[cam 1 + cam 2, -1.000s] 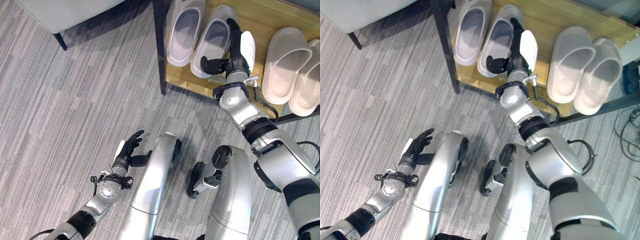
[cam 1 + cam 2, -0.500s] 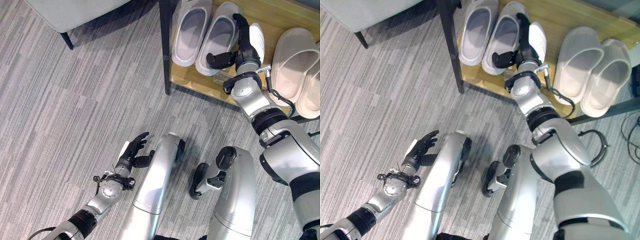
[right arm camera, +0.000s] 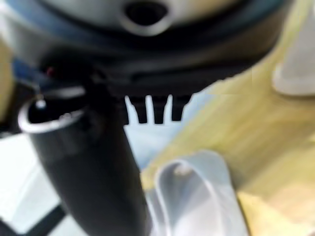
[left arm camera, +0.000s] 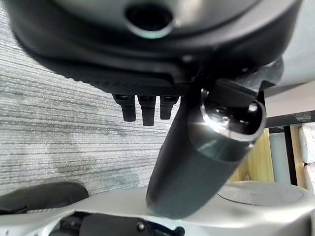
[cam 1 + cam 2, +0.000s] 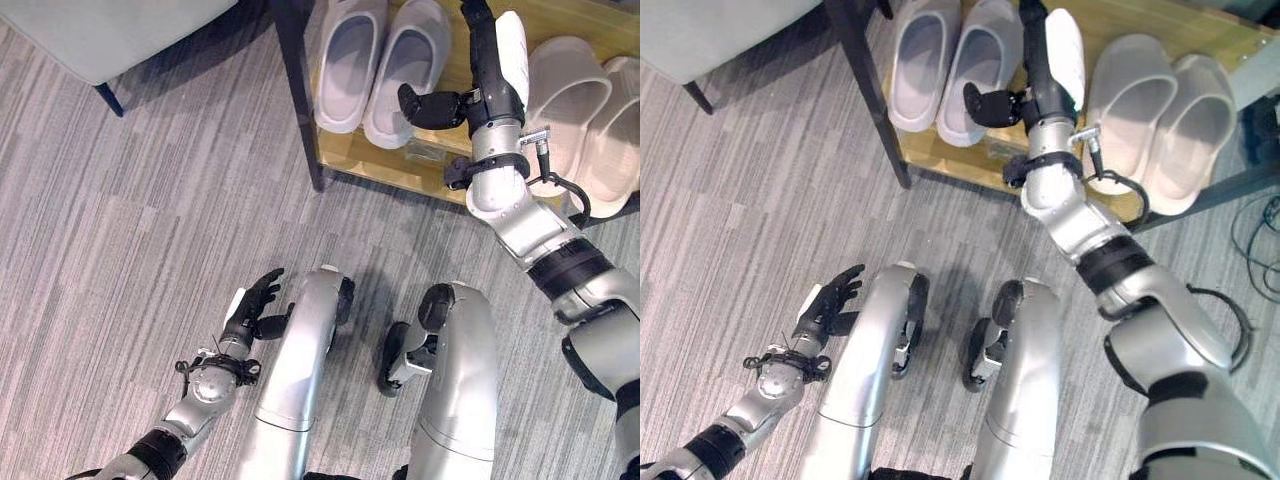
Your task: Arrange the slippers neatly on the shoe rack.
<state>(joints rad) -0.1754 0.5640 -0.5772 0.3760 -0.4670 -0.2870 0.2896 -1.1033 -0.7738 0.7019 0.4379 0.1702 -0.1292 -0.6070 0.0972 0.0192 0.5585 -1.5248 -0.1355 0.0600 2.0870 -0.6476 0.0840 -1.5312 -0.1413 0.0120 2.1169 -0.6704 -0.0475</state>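
Two grey slippers (image 5: 347, 55) (image 5: 405, 70) lie side by side at the left end of the wooden shoe rack (image 5: 350, 150). Further right on the same shelf lies a pale beige pair (image 5: 560, 100) (image 5: 617, 120). My right hand (image 5: 487, 88) hovers over the shelf between the two pairs, open, fingers straight and thumb pointing at the right grey slipper's heel side. That slipper (image 3: 197, 196) shows just beyond the thumb in the right wrist view. My left hand (image 5: 250, 305) hangs open low over the carpet, holding nothing.
The rack's black corner post (image 5: 300, 100) stands left of the grey pair. A grey seat (image 5: 120, 30) on a dark leg (image 5: 108, 98) is at the back left. Loose cables (image 5: 1260, 220) lie on the floor at the right. Grey carpet spreads to the left.
The view has shifted. My right hand has come off the right grey slipper's edge and now sits further back over the gap between the pairs. The left hand stays low.
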